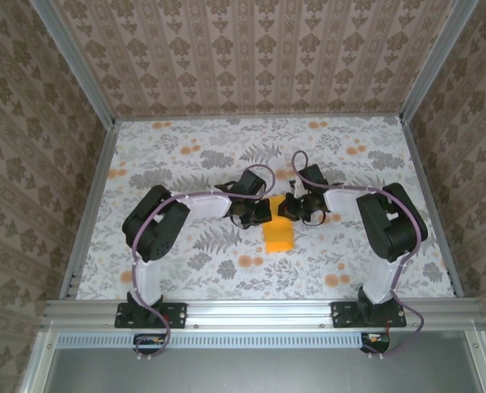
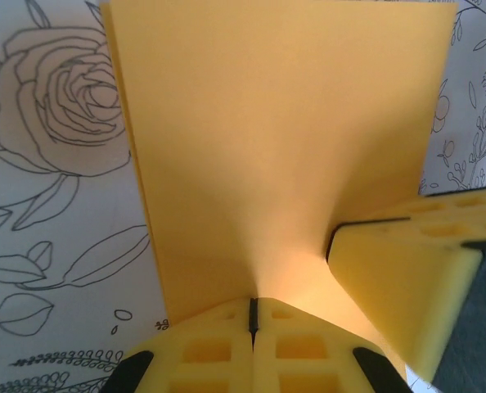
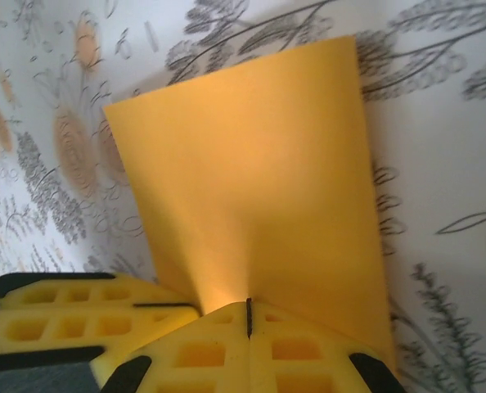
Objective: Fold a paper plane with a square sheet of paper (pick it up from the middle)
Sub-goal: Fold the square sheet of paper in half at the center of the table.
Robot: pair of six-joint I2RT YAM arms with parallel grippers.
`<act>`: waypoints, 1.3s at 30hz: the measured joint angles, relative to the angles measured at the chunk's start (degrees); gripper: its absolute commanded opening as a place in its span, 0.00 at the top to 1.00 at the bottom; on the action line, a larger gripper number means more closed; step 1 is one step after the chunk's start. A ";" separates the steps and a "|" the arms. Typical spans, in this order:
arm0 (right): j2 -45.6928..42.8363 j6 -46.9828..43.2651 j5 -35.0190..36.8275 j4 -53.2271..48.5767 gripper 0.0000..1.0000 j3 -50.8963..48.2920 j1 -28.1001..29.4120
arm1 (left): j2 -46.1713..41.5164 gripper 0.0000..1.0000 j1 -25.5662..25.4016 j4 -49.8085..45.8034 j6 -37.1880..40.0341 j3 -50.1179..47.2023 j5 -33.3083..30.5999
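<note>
Square sheet of paper sits near the middle of the worktop. The left gripper and right gripper are clamped side by side on its middle part. It looks thin, light and floppy, likely easily creased, so pinches suit it.
</note>
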 measured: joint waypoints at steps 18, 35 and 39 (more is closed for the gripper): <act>-7.37 -0.72 3.08 3.74 1.00 -3.04 -4.37 | 0.00 1.00 -0.07 0.63 -0.02 -0.46 0.00; 2.38 1.88 2.03 8.59 1.00 0.15 -3.08 | 0.17 1.00 -0.44 2.19 -0.04 -0.90 -0.04; 2.58 3.23 4.20 11.47 1.00 0.13 -5.70 | 0.26 1.00 -0.59 3.74 -0.28 -1.55 -0.02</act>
